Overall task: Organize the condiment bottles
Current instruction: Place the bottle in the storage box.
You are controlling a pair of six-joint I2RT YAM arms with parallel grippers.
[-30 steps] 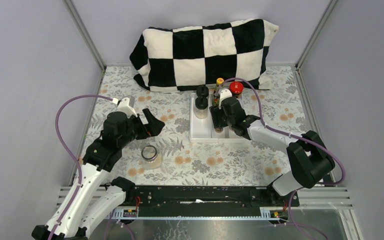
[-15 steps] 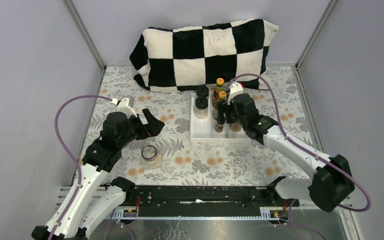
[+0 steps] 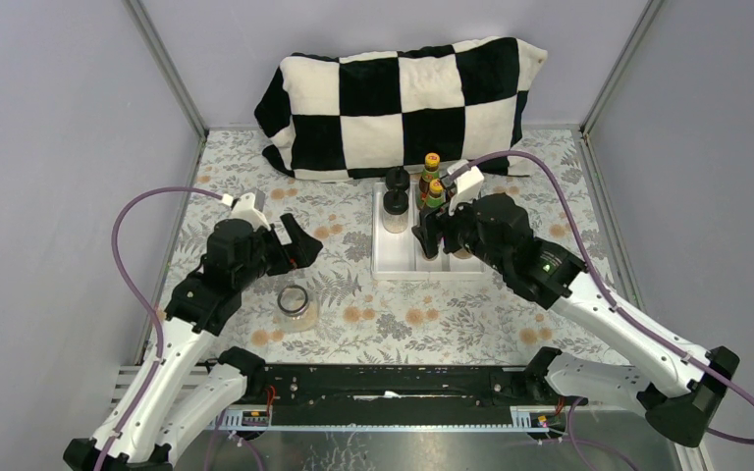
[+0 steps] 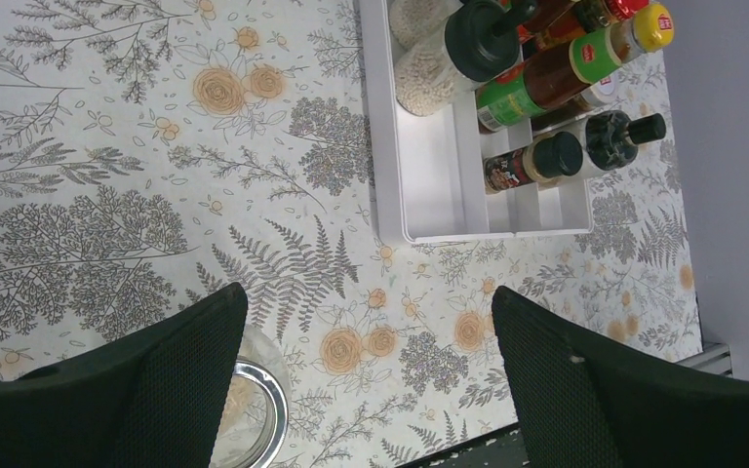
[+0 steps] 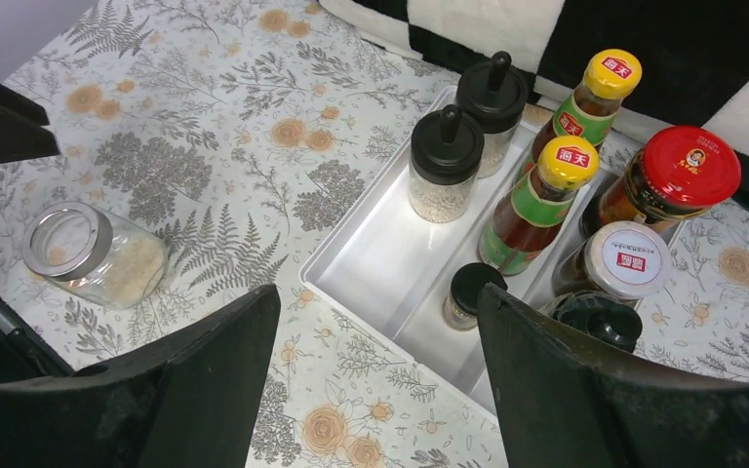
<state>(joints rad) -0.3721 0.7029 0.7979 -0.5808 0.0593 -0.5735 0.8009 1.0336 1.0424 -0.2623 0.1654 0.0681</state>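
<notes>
The left pincer (image 4: 369,300) is held released near the jar (image 4: 254,414); the right pincer (image 5: 378,297) is spread empty over bottles (image 5: 532,210) set in the tray (image 5: 371,255).

Bright, even, diffuse light fills all three views, casting only faint, soft shadows. Everything is sharp, with a mild sheen on the white tray (image 5: 375,255).

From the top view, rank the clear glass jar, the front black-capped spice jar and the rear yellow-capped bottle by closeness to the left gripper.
1. Clear glass jar: outside the tray, right by the left gripper.
2. Front black-capped spice jar: tray's left compartment.
3. Rear yellow-capped bottle: tray's back, farther right.
</notes>
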